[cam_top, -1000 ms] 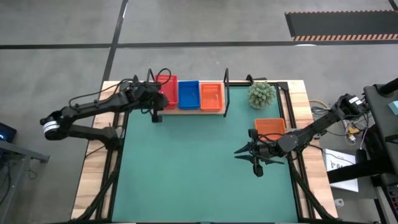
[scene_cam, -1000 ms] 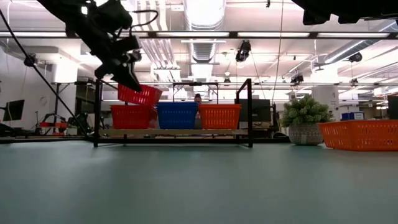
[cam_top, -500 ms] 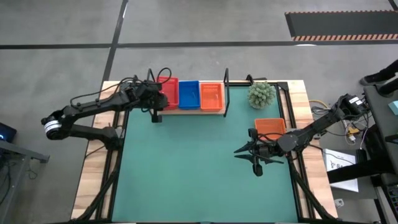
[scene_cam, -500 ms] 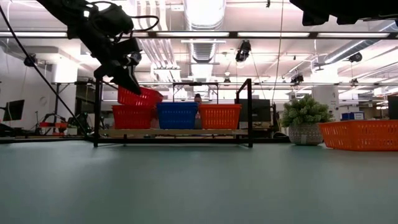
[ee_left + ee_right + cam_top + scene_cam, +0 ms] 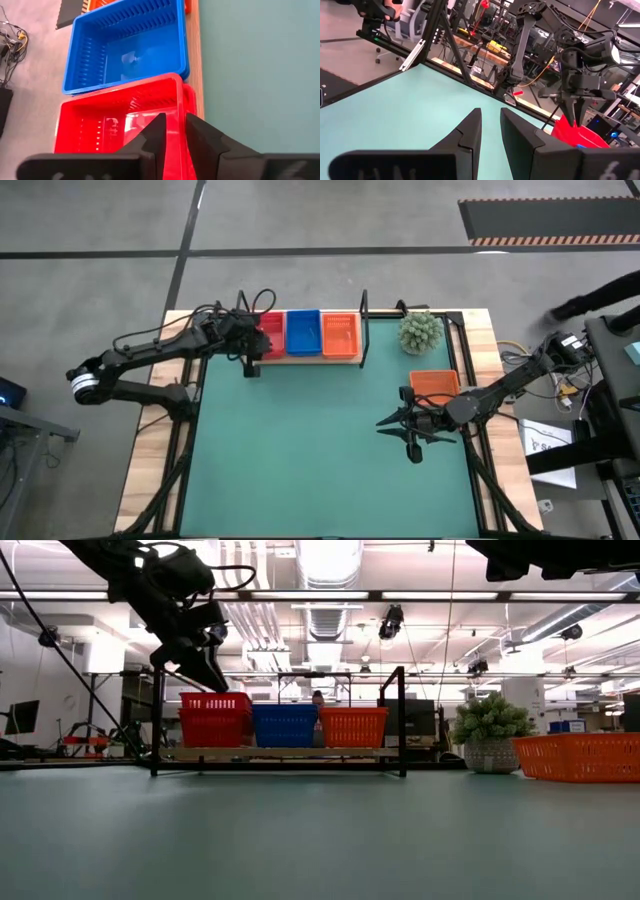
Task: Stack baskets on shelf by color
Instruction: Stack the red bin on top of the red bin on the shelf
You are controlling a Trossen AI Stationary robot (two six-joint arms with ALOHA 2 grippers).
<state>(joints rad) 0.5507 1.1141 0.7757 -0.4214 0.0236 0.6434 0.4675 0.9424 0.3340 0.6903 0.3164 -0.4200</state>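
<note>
A: Left wrist view: we see the left end effector (image 5: 171, 131) straddling the red basket's (image 5: 120, 120) rim, fingers slightly apart.

B: We see that basket on the shelf (image 5: 305, 358) beside the blue basket (image 5: 302, 330). The right end effector (image 5: 398, 432) hovers over the surface (image 5: 300, 450), narrowly spread, empty.

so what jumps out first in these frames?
The row of baskets on the shelf at the table's far edge: red baskets, blue basket, orange basket. The left gripper sits just above the red ones, its fingers straddling the top basket's rim. A lone orange basket sits near the right gripper.
</note>
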